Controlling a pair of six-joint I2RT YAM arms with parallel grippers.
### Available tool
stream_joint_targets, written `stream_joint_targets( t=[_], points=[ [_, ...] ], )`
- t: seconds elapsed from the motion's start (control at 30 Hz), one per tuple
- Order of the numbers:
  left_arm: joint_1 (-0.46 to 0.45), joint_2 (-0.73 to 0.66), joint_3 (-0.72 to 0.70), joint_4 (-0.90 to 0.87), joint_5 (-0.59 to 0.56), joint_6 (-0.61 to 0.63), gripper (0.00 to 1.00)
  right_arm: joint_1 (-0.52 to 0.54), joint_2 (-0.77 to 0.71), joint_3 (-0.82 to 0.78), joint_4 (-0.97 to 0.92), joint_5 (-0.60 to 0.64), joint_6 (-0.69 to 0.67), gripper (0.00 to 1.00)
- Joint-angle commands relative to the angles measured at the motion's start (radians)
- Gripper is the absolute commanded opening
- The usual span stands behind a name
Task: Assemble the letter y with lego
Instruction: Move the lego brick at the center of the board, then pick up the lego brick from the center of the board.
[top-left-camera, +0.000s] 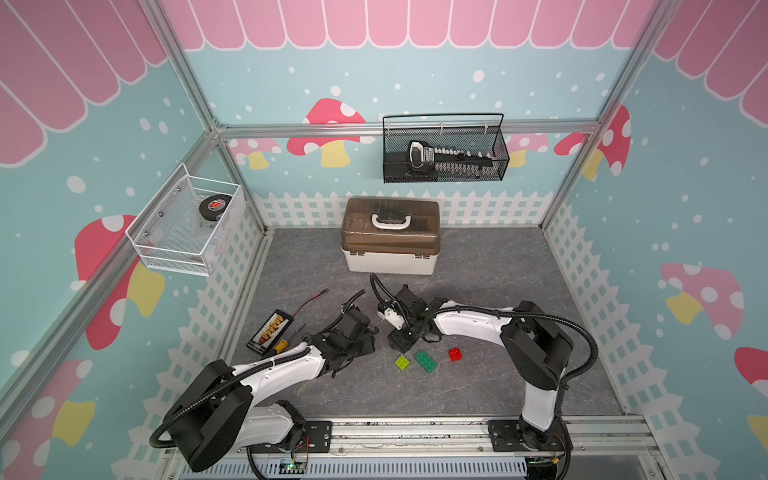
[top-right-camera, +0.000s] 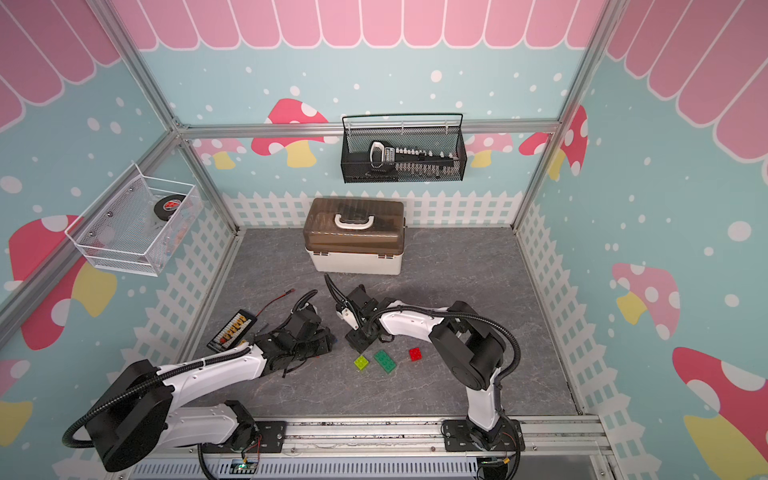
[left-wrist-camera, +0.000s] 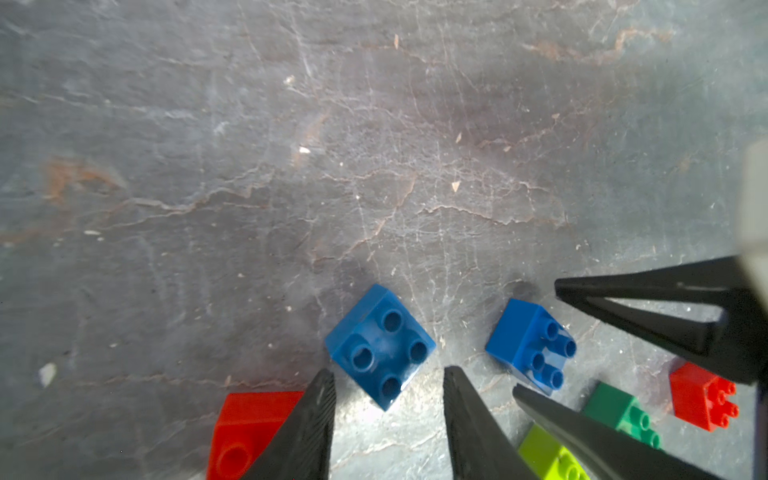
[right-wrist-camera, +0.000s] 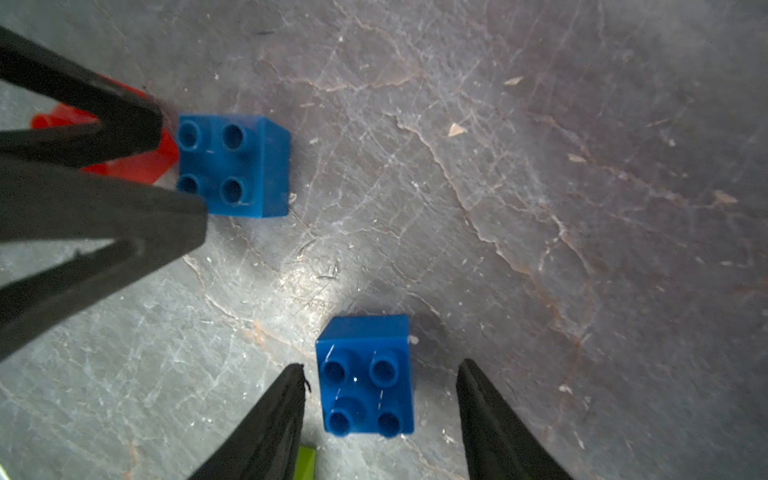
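The lego lies loose on the grey floor; no letter y is joined. In both top views a lime brick (top-left-camera: 402, 362) (top-right-camera: 361, 362), a dark green longer brick (top-left-camera: 426, 360) (top-right-camera: 385, 360) and a red brick (top-left-camera: 455, 354) (top-right-camera: 414, 354) sit in a row. My left gripper (left-wrist-camera: 390, 374) is open, with a blue brick (left-wrist-camera: 380, 345) studs-up just past its fingertips and a second red brick (left-wrist-camera: 249, 428) beside one finger. My right gripper (right-wrist-camera: 381, 365) is open around the other blue brick (right-wrist-camera: 365, 374), a gap on each side. Both grippers hide the blue bricks in the top views.
A brown-lidded toolbox (top-left-camera: 390, 237) stands at the back. A bit case (top-left-camera: 270, 332), a yellow-handled screwdriver (top-left-camera: 280, 345) and a red wire (top-left-camera: 309, 301) lie left of the left arm. Wire baskets hang on the back wall (top-left-camera: 444, 149) and the left wall (top-left-camera: 187, 224).
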Motion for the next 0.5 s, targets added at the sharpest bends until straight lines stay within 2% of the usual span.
stream_joint_targets(
  t=[0.0,0.03,0.23,0.47],
  points=[
    [0.013,-0.021,-0.026,0.025,-0.023,-0.036,0.45,0.01,0.011,0.023,-0.032,0.01,-0.019,0.58],
    [0.016,-0.023,-0.03,0.032,-0.019,-0.04,0.44,0.011,0.011,0.025,-0.036,0.01,-0.021,0.57],
    [0.032,-0.008,-0.027,0.064,0.007,-0.04,0.44,0.014,0.041,0.023,-0.045,0.018,-0.026,0.41],
    [0.041,0.071,-0.001,0.108,0.057,-0.041,0.43,0.007,-0.017,-0.013,-0.036,0.058,-0.012,0.38]
  ],
)
